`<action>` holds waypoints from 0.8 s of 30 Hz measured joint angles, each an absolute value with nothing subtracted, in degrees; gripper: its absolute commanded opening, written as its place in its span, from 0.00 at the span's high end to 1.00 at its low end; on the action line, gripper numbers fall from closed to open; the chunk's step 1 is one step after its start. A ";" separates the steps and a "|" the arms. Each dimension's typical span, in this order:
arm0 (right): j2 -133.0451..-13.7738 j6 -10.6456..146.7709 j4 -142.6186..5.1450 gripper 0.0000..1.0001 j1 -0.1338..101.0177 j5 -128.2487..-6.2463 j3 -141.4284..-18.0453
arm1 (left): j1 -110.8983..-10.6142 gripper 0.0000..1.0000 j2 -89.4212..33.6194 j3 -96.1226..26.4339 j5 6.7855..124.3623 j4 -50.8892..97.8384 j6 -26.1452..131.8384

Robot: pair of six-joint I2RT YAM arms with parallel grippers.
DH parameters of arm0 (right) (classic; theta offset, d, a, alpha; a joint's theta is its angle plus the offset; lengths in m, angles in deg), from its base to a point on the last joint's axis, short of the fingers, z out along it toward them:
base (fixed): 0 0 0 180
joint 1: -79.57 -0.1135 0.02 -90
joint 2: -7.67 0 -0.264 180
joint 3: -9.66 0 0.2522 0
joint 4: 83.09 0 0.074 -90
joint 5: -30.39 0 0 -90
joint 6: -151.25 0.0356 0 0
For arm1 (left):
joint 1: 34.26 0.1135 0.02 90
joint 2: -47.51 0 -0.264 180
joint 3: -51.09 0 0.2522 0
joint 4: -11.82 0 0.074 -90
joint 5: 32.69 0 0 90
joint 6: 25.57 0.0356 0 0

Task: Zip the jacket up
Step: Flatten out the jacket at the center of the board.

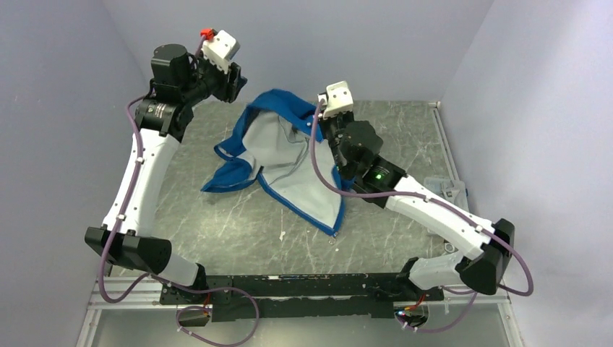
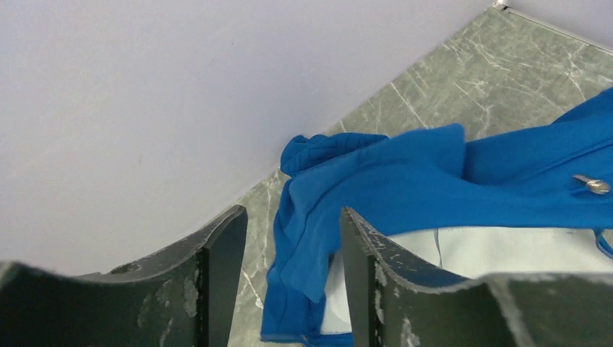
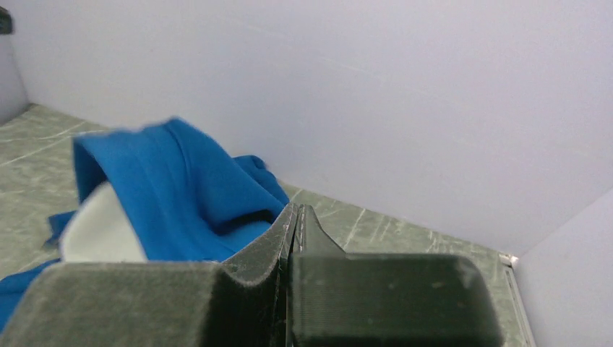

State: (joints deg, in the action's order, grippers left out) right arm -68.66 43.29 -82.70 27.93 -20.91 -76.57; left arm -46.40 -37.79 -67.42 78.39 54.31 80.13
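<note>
the jacket (image 1: 289, 163) lay crumpled on the grey marbled table (image 1: 217, 224), turned partly inside out. its pale grey lining faced up across the middle, with bright blue cloth showing along the edges. its far part stood up in a blue peak, while its near corner trailed flat toward the arm bases. a bunched blue fold stuck out from the jacket's left side.

the left gripper (image 1: 235, 81) hung in the air just past the jacket's far left edge, apart from the cloth. in the left wrist view the left gripper (image 2: 293, 217) had its fingers released. the gap between them was clear and showed the jacket and table beyond. the jacket (image 2: 405, 181) spread to the right of and beyond those fingers, blue folded over white lining. a small silvery metal fitting (image 2: 593, 184) sat on the blue cloth near the jacket's right side in that view.

the right gripper (image 1: 323, 124) sat at the jacket's far right edge, right against the raised peak. in the right wrist view the right gripper (image 3: 295, 217) was clenched, its fingers pressed together with no gap. the jacket (image 3: 181, 188) rose blurred to the left of them, and blue cloth reached up to the left finger. i could not tell whether any cloth was pinched between the fingers.
</note>
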 measured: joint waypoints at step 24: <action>-68.12 56.04 -54.11 0.44 26.80 -31.92 -75.35 | -44.67 0.00 -37.84 -38.64 83.03 61.92 110.77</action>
